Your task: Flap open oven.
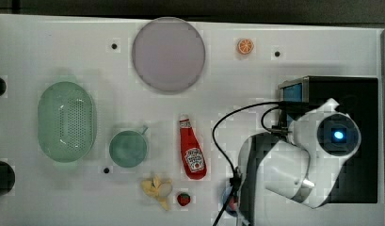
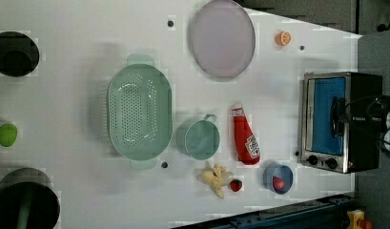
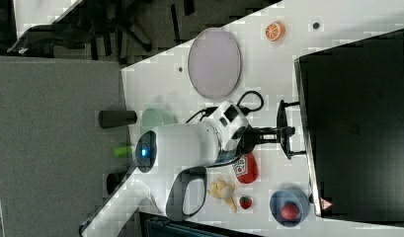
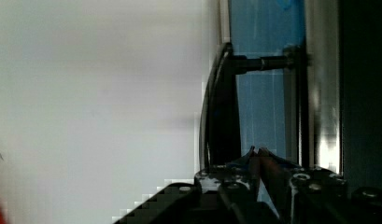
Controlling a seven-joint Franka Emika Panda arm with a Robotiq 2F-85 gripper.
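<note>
Presently the jaws are seen drawn almost together, the tips nearly touching, with nothing visibly caught between them. They are set in the narrow gap between the black bar handle on one side and the blue glass door on the other, the bar lying just beside them. The oven is found directly ahead of the jaws, at the edge of the worktop. Its door is turned back toward the arm and the open worktop. Its long axis, like the handle, is laid across the line of the jaws. The door is seen upright against the silver frame. Behind the jaws a bare strip of worktop is left. A ketchup bottle lies farther back, and a blue bowl sits near the oven's knob end.
</note>
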